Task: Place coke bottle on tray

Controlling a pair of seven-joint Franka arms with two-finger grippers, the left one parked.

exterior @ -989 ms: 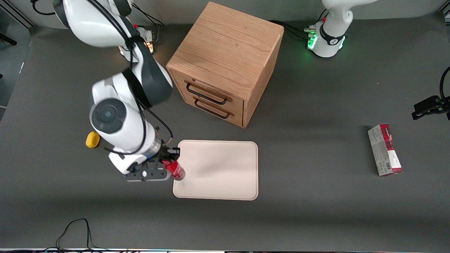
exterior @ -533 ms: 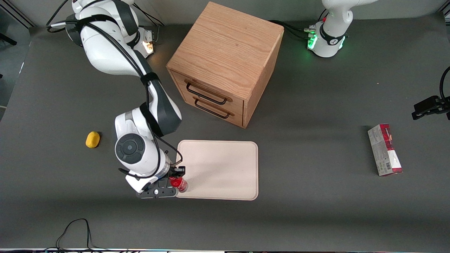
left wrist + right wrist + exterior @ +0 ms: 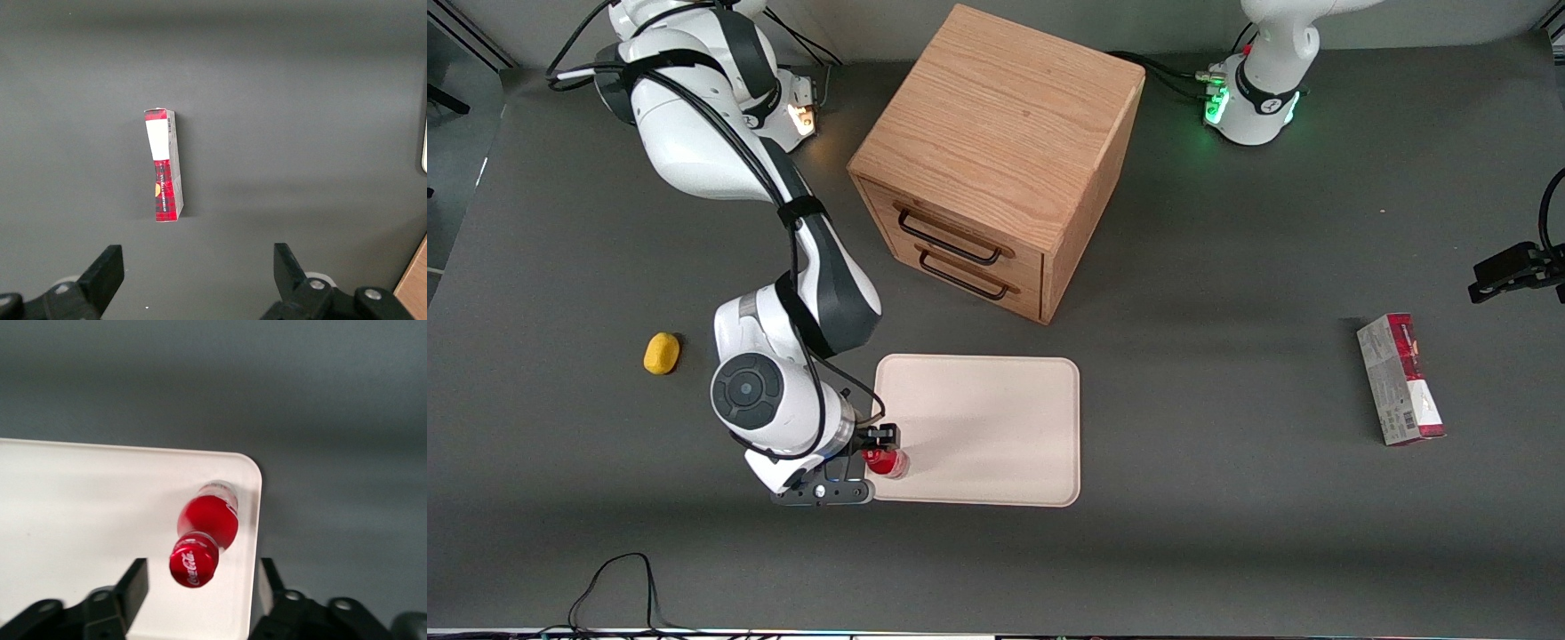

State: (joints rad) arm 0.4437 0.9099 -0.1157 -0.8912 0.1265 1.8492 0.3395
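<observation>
Coke bottle (image 3: pixel 205 532) upright on the tray's (image 3: pixel 100 513) corner, between spread fingers.
Its long axis runs straight up toward the gripper (image 3: pixel 869 463), cap nearest. The jaws stand apart, clear of it on both sides; a vertical retreat looks safest to me.
</observation>
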